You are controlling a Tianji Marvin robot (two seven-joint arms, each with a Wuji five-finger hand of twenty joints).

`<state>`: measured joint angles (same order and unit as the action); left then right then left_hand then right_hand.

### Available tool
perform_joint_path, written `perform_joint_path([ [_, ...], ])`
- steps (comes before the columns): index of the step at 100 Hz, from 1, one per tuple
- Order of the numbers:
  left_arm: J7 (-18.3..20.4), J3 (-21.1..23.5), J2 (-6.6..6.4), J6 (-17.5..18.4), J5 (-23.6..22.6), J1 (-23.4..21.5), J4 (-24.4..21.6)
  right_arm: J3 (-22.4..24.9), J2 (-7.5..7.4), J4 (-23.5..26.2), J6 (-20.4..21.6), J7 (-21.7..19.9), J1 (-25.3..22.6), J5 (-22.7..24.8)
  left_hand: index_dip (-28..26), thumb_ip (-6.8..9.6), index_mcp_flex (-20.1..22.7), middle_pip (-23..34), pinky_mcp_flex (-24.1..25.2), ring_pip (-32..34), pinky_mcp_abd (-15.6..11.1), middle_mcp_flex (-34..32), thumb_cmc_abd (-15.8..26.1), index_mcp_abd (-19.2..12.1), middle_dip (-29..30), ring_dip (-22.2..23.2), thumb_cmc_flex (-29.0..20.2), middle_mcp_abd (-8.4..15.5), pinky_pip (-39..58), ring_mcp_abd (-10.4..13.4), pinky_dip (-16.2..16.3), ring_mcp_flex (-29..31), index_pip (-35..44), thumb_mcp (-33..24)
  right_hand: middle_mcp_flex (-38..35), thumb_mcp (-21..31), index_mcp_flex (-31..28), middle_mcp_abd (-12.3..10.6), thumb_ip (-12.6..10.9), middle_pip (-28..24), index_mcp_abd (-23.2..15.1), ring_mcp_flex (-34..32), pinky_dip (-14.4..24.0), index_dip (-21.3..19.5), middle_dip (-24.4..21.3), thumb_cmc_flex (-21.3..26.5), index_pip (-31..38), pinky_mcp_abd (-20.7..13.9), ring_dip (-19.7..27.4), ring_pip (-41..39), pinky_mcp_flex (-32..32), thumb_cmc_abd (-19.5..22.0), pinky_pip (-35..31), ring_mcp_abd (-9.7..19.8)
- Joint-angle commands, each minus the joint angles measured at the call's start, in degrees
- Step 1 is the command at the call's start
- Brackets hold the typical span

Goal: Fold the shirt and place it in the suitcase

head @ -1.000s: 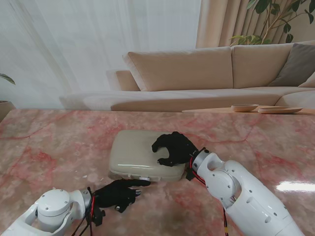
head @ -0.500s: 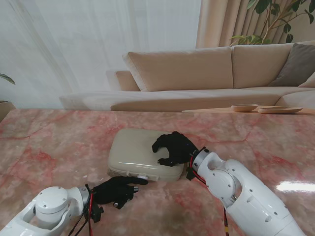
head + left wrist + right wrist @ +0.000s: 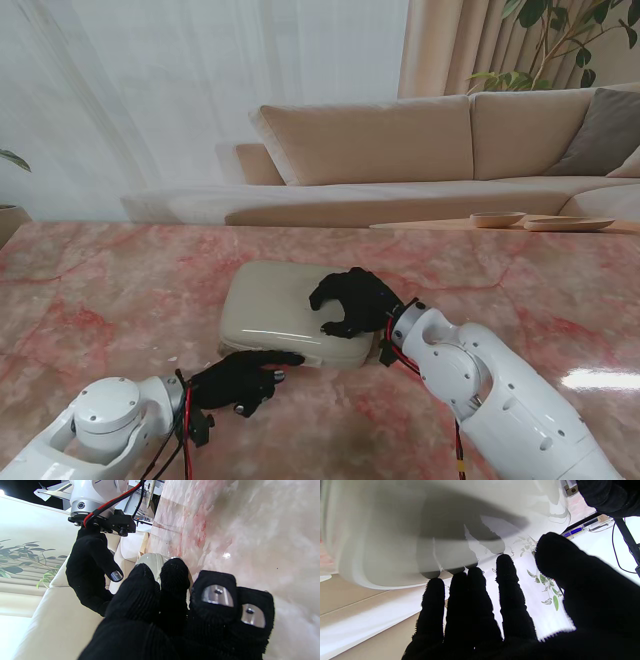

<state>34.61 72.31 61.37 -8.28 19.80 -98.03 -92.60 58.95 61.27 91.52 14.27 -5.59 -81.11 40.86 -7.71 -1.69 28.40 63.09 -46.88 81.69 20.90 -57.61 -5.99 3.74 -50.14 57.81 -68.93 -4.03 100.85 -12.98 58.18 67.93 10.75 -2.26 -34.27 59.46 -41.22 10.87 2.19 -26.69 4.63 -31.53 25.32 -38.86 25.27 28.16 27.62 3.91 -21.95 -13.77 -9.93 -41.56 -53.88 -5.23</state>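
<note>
You have a pink marble tabletop (image 3: 90, 300) spread across the stand view, with a beige sofa (image 3: 400, 150) behind it. At the middle of the tabletop lies the cream suitcase (image 3: 275, 305), lid down and flat, its long axis running left to right, slightly skewed, with its front edge facing you. Your right hand (image 3: 350, 302) rests on the right part of the lid, fingers spread and curved down onto the shell, clasping nothing. Your left hand (image 3: 238, 380) sits at the suitcase's near edge, index finger stretched along that edge and the other fingers curled under; whether it grips anything there, you cannot tell. The left wrist view shows the curled fingertips (image 3: 217, 596) with metal pads, the suitcase (image 3: 150, 562) corner just past them and the right hand (image 3: 90, 572) beyond. The right wrist view shows the right hand (image 3: 510, 615) with fingers (image 3: 432, 605) touching the glossy suitcase (image 3: 395, 530) shell. No shirt shows in any view.
</note>
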Motion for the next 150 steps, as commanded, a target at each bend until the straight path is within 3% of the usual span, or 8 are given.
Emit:
perform_joint_path([
  [1, 0.6, 0.1, -0.06, 0.2, -0.1, 0.1, -0.2, -0.6, -0.66, -2.9, -0.7, -2.1, -1.6, 0.2, 0.2, 1.08, -2.2, 2.1, -2.2, 4.3, -1.6, -1.4, 0.9, -4.2, 0.2, -0.4, -3.0, 1.5, 10.1, 1.1, 0.5, 2.3, -3.0, -1.0, -1.3, 1.8, -1.1, 1.5, -1.2, -1.6, -0.7, -4.0, 0.4, 0.0, 0.9, -1.0, 0.2, 8.4, -1.8, -7.8, -3.9, -0.9, -4.2, -6.1],
  [61, -5.1, 8.3, 0.25, 1.4, -3.0, -5.4, -11.0, 2.9, 1.34, 5.6, -9.9, 3.2, -4.7, -2.8, -0.5, 0.42, -0.9, -1.9, 1.0, 1.1, -0.6, -0.2, 0.7, -2.2, 1.6, -0.1, -0.6, -0.7, 7.5, -1.2, 1.2, -0.3, -1.7, 2.4, -1.0, -0.6, -0.6, 1.6, -1.0, -1.4, -0.6, -3.6, 0.5, 0.2, 0.7, -2.2, -0.4, 8.5, -1.6, -7.5, -3.9, 1.9, -4.4, -5.9],
  [76, -11.9, 10.2, 1.44, 1.4, -4.7, -6.5, -13.6, 3.9, 2.44, 8.0, -13.7, 6.1, -5.5, -5.8, -1.5, 0.28, 0.1, -10.2, 10.6, -8.4, 2.8, 3.5, 0.9, -0.7, 3.8, 1.7, 0.5, -3.4, -3.0, -5.8, 6.1, -7.3, -0.1, 2.9, -0.8, -1.7, -0.3, 1.5, -0.9, -0.9, -0.5, -3.5, 0.5, 0.3, 0.6, -2.6, -0.6, 8.5, -1.3, -7.1, -3.9, 2.7, -4.4, -5.9],
  [79, -13.9, 10.4, 1.80, 1.5, -5.1, -6.6, -14.0, 3.9, 2.66, 8.2, -14.3, 6.7, -5.5, -6.4, -1.9, 0.23, 0.6, -13.9, 14.6, -12.7, 4.2, 5.2, 0.9, -0.3, 5.2, 1.9, 1.0, -5.9, -7.5, -7.2, 7.1, -10.4, 0.7, 3.0, -0.8, -1.9, -0.3, 1.5, -0.9, -0.9, -0.5, -3.5, 0.5, 0.3, 0.6, -2.7, -0.7, 8.5, -1.3, -7.0, -3.9, 2.8, -4.4, -5.9],
  [92, -21.4, 10.6, 3.14, 2.5, -8.5, -6.4, -14.9, 4.3, 3.52, 7.8, -16.2, 9.0, -5.1, -8.8, -2.6, -0.03, 1.2, -20.6, 21.6, -20.2, 5.6, 8.6, 1.0, 0.9, 7.7, 2.0, 2.8, -6.8, -14.6, -8.4, 7.9, -16.4, 2.0, 3.3, -0.6, -2.4, -0.2, 1.5, -0.9, -0.7, -0.4, -3.5, 0.5, 0.3, 0.5, -2.9, -0.9, 8.4, -1.1, -6.6, -3.9, 3.2, -4.4, -5.9],
  [110, -27.7, 10.6, 4.16, 3.1, -13.9, -4.9, -15.3, 6.3, 4.11, 8.6, -18.8, 10.7, -5.6, -10.1, -3.8, -0.33, 1.2, -32.4, 32.7, -36.3, 7.3, 16.3, 1.3, 0.9, 13.9, -1.2, 5.4, -8.0, -24.3, -8.7, 4.1, -27.8, 2.5, 3.7, -0.8, -3.0, -0.4, 1.6, -0.9, -0.5, -0.2, -3.8, 0.5, 0.4, 0.5, -3.2, -1.0, 8.3, -1.0, -6.3, -3.9, 3.5, -4.4, -6.0],
  [126, -31.5, 10.0, 4.50, 3.9, -20.7, -2.7, -14.0, 7.8, 4.60, 8.6, -20.7, 12.5, -6.0, -10.7, -6.0, -0.76, 2.1, -41.7, 41.0, -50.5, 7.4, 24.4, 1.8, 0.3, 20.7, -9.0, 8.2, -8.4, -35.0, -6.8, -3.7, -37.1, 2.4, 4.0, -0.9, -3.6, -0.4, 1.6, -0.8, -0.5, 0.1, -4.0, 0.4, 0.4, 0.5, -3.4, -1.2, 8.3, -0.9, -6.3, -4.4, 4.1, -4.4, -6.2],
  [150, -34.9, 8.8, 4.93, 4.3, -25.4, -0.4, -11.6, 10.5, 4.91, 8.9, -21.2, 13.5, -7.7, -12.3, -7.1, -1.18, 2.3, -48.9, 46.3, -62.5, 5.3, 31.3, 3.3, 1.1, 28.0, -19.6, 11.7, -8.9, -49.0, -6.5, -13.2, -45.5, 1.7, 4.4, -1.0, -4.9, -0.3, 1.8, -0.7, -0.2, 0.7, -4.6, 0.4, 0.6, 0.3, -4.2, -1.8, 8.6, -0.8, -6.3, -4.9, 5.0, -4.5, -6.3],
])
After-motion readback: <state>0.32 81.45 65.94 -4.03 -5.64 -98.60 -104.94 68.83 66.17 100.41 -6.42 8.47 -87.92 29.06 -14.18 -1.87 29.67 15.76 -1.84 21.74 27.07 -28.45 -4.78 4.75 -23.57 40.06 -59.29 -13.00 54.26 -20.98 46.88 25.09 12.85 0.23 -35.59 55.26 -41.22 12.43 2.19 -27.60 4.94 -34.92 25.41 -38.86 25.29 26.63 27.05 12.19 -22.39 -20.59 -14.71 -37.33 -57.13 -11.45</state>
